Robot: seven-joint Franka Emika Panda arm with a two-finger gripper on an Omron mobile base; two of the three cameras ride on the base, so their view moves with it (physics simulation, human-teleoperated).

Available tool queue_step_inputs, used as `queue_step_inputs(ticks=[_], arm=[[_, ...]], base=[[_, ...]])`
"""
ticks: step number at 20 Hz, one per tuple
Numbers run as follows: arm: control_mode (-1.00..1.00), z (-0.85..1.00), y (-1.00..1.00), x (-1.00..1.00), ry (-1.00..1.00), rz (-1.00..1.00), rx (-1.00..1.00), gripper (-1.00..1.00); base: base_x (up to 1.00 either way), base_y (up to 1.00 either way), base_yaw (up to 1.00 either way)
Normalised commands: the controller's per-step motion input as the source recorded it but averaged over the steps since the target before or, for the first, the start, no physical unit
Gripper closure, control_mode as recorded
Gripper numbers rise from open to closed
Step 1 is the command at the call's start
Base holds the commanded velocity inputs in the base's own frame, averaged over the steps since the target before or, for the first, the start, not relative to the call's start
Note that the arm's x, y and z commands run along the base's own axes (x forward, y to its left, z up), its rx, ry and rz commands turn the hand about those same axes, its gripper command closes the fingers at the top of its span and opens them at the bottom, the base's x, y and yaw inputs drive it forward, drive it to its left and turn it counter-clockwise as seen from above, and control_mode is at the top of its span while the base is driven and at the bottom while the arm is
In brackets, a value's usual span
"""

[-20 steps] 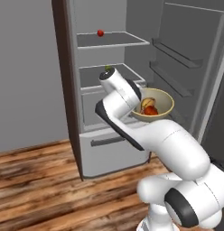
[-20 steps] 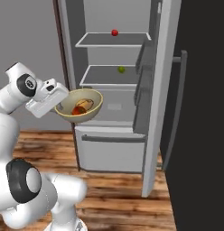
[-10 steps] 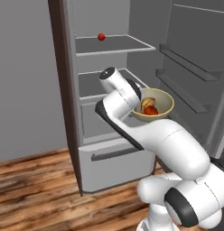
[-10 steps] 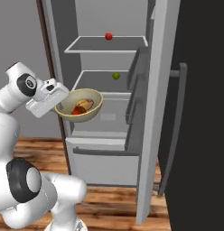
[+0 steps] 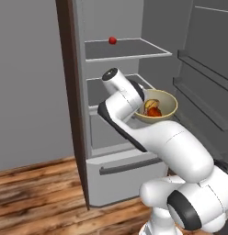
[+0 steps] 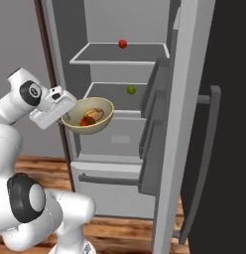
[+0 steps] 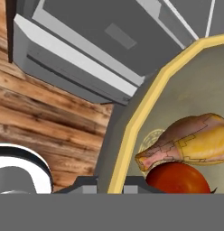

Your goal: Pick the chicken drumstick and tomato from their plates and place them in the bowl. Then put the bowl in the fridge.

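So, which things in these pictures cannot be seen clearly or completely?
- Pincer fingertips: in the hand view, cut off at the bottom, at the rim of the deep tan round bowl, so the exact grip point is unclear.
- Glossy red tomato: hand view, lower part cut off at the bottom.
- Golden-brown chicken drumstick: left base view, partly hidden by the bowl wall.
- Small green ball on the tall grey fridge shelf: right base view, too small to identify.
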Motion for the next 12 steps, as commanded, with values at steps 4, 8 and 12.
queue_step_inputs(ticks=[4, 8, 12], arm=[[1.0, 0.0, 0.0, 0.0, 0.0, 0.0, 0.0, 1.0], [1.0, 0.0, 0.0, 0.0, 0.0, 0.0, 0.0, 1.0], [1.0, 0.0, 0.0, 0.0, 0.0, 0.0, 0.0, 1.0]], base=[[0.53, -0.16, 0.17], [0.54, -0.22, 0.1], [0.51, -0.16, 0.06]])
